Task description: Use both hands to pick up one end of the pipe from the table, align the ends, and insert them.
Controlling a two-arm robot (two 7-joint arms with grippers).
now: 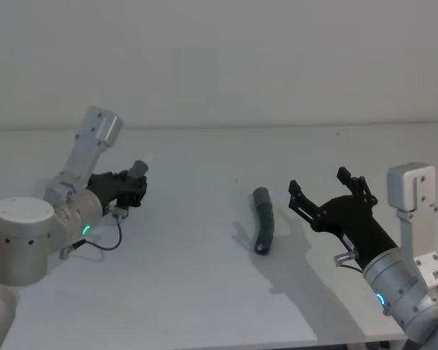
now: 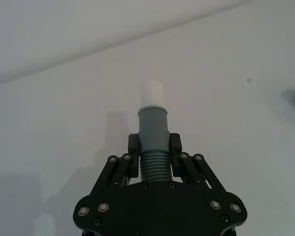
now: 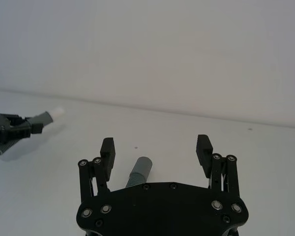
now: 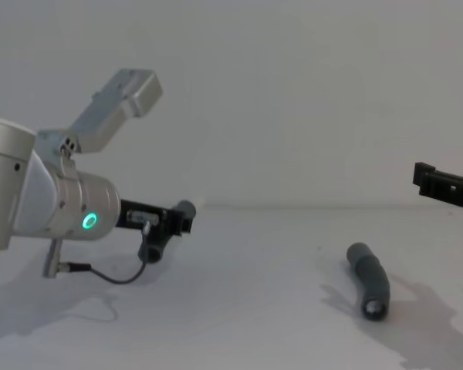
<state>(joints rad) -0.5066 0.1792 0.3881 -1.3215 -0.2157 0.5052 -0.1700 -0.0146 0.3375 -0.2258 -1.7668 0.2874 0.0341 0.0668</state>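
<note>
White bench: grey cuffed piece, long axis twelve-to-six, lay at nine o'clock of my spread right claw; left claw pinched white-tipped piece.

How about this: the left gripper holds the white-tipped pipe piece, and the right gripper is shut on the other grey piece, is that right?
Not quite. The left gripper does hold the white-tipped pipe piece, but the right gripper is open and apart from the other grey piece, which lies on the table. The right wrist view shows this.
</note>
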